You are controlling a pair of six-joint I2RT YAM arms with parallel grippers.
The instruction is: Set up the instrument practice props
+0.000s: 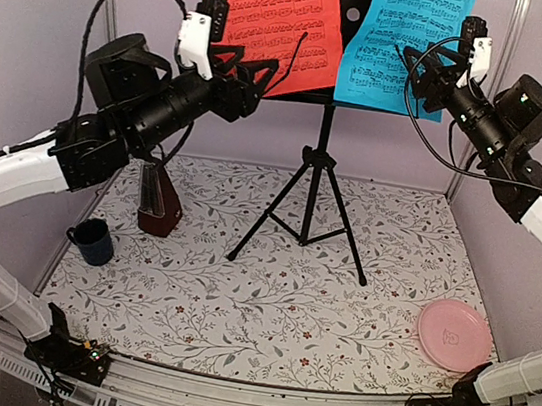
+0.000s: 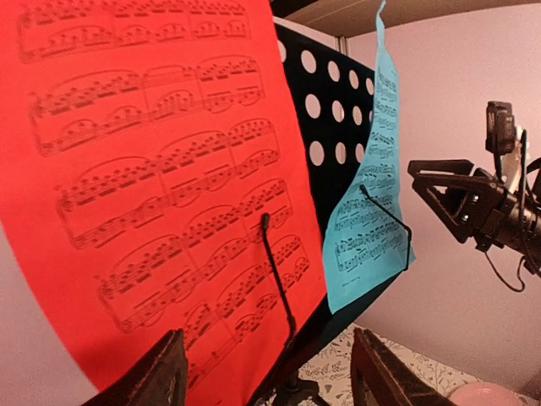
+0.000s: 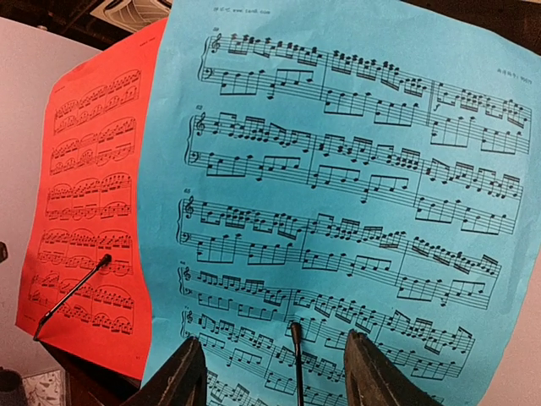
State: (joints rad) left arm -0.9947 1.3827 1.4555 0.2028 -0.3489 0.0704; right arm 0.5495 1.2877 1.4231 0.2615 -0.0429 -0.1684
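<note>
The black perforated music stand rises on tripod legs at the back centre. A red sheet and a cyan sheet of printed music lean on its desk, each behind a thin wire page holder. My left gripper hovers open in front of the red sheet. Open too, my right gripper faces the cyan sheet, its fingers either side of that sheet's wire holder. Neither holds anything. The brown pyramid metronome stands on the table at the left.
A dark blue mug stands near the left table edge, in front of the metronome. A pink round plate lies at the front right. Purple walls close in at the back and sides. The stand's legs spread over the floral tablecloth.
</note>
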